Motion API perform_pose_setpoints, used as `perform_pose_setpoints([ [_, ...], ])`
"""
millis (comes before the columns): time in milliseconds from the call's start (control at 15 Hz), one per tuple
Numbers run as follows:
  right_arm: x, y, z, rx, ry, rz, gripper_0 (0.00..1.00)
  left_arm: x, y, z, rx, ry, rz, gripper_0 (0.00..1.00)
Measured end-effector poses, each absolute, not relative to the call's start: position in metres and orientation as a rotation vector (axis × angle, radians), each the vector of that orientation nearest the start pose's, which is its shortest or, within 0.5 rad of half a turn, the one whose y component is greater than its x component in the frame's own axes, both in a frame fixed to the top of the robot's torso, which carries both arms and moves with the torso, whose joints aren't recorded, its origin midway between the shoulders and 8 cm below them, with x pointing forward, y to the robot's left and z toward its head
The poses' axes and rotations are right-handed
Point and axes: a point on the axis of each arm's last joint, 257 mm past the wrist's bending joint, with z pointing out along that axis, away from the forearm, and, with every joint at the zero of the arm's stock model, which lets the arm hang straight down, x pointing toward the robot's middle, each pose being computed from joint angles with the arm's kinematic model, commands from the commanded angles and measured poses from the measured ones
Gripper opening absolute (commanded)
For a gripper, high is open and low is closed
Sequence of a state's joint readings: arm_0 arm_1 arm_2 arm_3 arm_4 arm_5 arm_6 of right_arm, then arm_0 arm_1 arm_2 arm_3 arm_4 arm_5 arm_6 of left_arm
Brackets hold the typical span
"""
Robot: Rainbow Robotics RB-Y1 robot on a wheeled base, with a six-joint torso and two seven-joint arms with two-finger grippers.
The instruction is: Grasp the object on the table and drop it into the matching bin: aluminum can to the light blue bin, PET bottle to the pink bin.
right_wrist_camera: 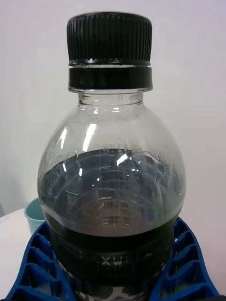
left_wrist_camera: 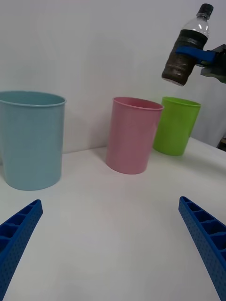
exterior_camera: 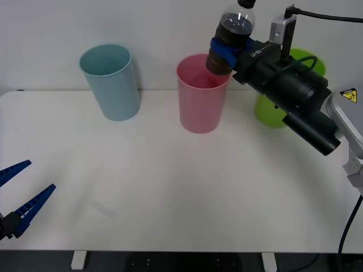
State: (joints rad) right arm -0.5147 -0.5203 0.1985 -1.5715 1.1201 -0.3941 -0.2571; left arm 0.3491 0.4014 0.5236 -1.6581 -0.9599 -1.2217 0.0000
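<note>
While clamped near-upright in the right gripper [exterior_camera: 222, 52], PET bottle [exterior_camera: 231, 35] held above far-right rim of pink bin [exterior_camera: 199, 102]; shift inward before releasing; left gripper [exterior_camera: 20, 195] open, parked

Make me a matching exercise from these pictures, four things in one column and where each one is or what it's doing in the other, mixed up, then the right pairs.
Things:
1. bottle
2. pink bin
3. blue bin
4. left gripper

Places or states:
A. open, raised above the table's near left edge
B. farthest left of the bins
C. held in the right gripper, above a bin's rim
D. middle bin, between blue and green

Pairs: 1-C, 2-D, 3-B, 4-A
</note>
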Motion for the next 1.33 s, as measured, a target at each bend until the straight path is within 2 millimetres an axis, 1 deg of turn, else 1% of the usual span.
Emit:
perform_pose_setpoints([
  [133, 0.596, -0.083, 0.016, -0.553, 1.245, 0.591, 0.0, 0.342, 0.33, -0.169, 0.465, 1.441, -0.567, 1.0],
  [400, 0.628, -0.068, 0.01, -0.559, 1.288, 0.573, 0.0, 0.342, 0.33, -0.169, 0.465, 1.441, -0.567, 1.0],
  [600, 0.652, -0.057, -0.001, -0.547, 1.333, 0.555, 0.0, 0.342, 0.33, -0.169, 0.465, 1.441, -0.567, 1.0],
  [733, 0.664, -0.052, -0.005, -0.539, 1.352, 0.534, 0.0, 0.342, 0.33, -0.169, 0.465, 1.441, -0.567, 1.0],
  [867, 0.669, -0.051, -0.009, -0.534, 1.361, 0.512, 0.0, 0.342, 0.33, -0.169, 0.465, 1.441, -0.567, 1.0],
  [933, 0.669, -0.05, -0.01, -0.535, 1.362, 0.51, 0.26, 0.342, 0.33, -0.169, 0.465, 1.441, -0.567, 1.0],
  [1000, 0.669, -0.05, -0.01, -0.536, 1.362, 0.508, 0.75, 0.342, 0.33, -0.169, 0.465, 1.441, -0.567, 1.0],
  [1067, 0.669, -0.05, -0.01, -0.538, 1.361, 0.506, 1.0, 0.342, 0.33, -0.169, 0.465, 1.441, -0.567, 1.0],
  [1333, 0.67, -0.052, -0.01, -0.539, 1.362, 0.501, 1.0, 0.342, 0.33, -0.169, 0.465, 1.441, -0.567, 1.0],
])
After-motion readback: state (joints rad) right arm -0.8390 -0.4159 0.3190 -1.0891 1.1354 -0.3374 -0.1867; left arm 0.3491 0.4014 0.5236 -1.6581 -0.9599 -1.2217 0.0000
